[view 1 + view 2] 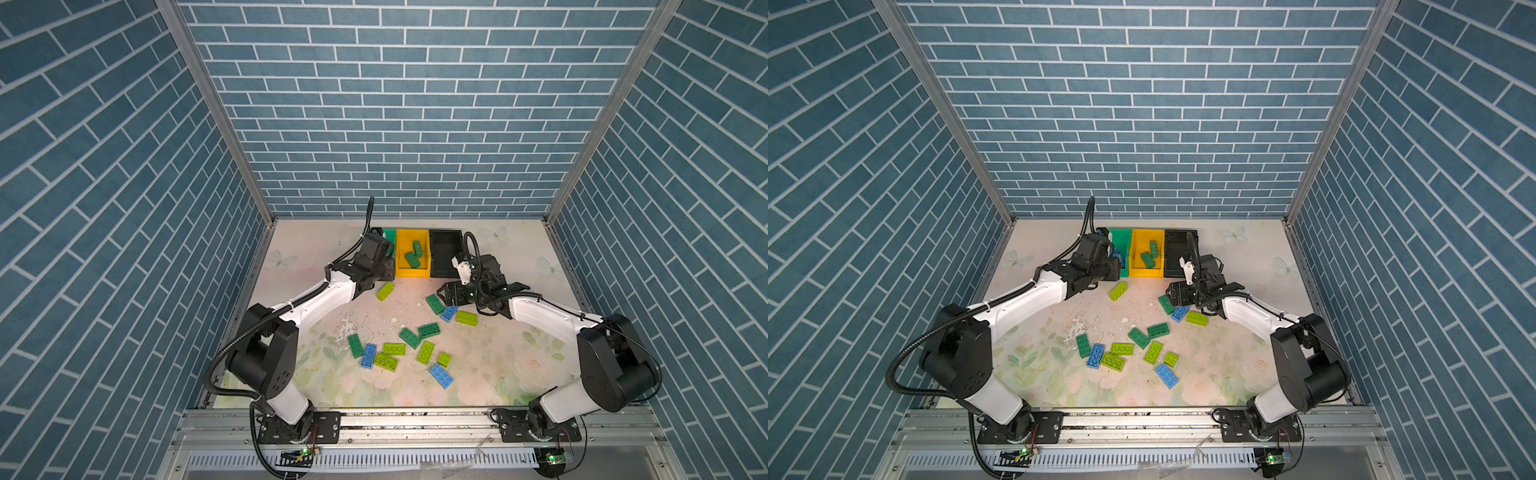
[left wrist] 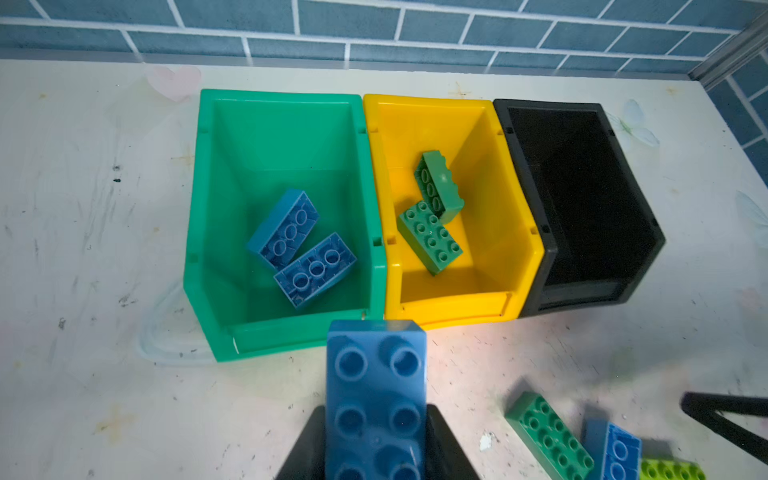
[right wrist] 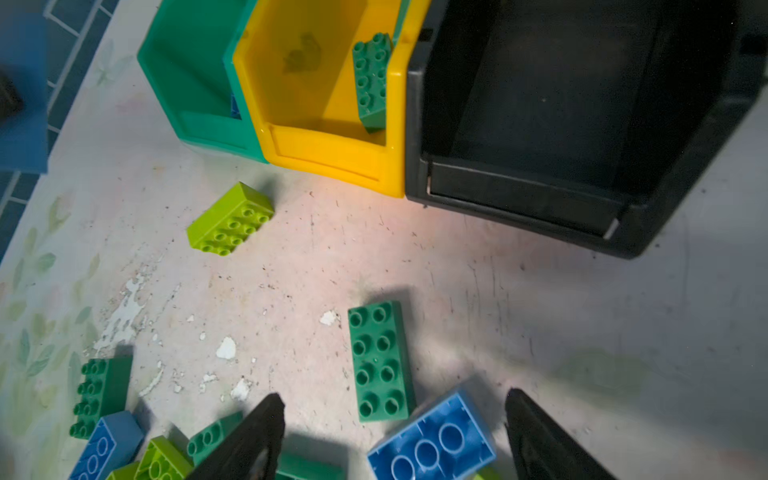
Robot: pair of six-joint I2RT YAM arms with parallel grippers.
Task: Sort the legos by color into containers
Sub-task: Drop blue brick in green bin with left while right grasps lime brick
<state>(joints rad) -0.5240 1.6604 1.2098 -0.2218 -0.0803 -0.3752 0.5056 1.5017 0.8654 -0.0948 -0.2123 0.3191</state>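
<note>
My left gripper (image 2: 375, 409) is shut on a blue lego (image 2: 376, 374), held just in front of the green container (image 2: 282, 97). Two blue legos (image 2: 303, 257) lie inside that container. The yellow container (image 2: 428, 104) holds two dark green legos (image 2: 436, 216). No lego shows inside the black container (image 2: 552, 106). My right gripper (image 3: 394, 397) stands open low over the table. An upside-down blue lego (image 3: 432, 440) and a dark green lego (image 3: 380, 361) lie between and ahead of its fingers. In both top views it hangs above them (image 1: 446, 297).
A lime lego (image 1: 385, 290) lies alone in front of the containers. Several blue, lime and dark green legos (image 1: 399, 349) are scattered across the table's middle. Brick-patterned walls (image 1: 374, 124) close the back and sides. The arm bases sit on the front rail (image 1: 415, 419).
</note>
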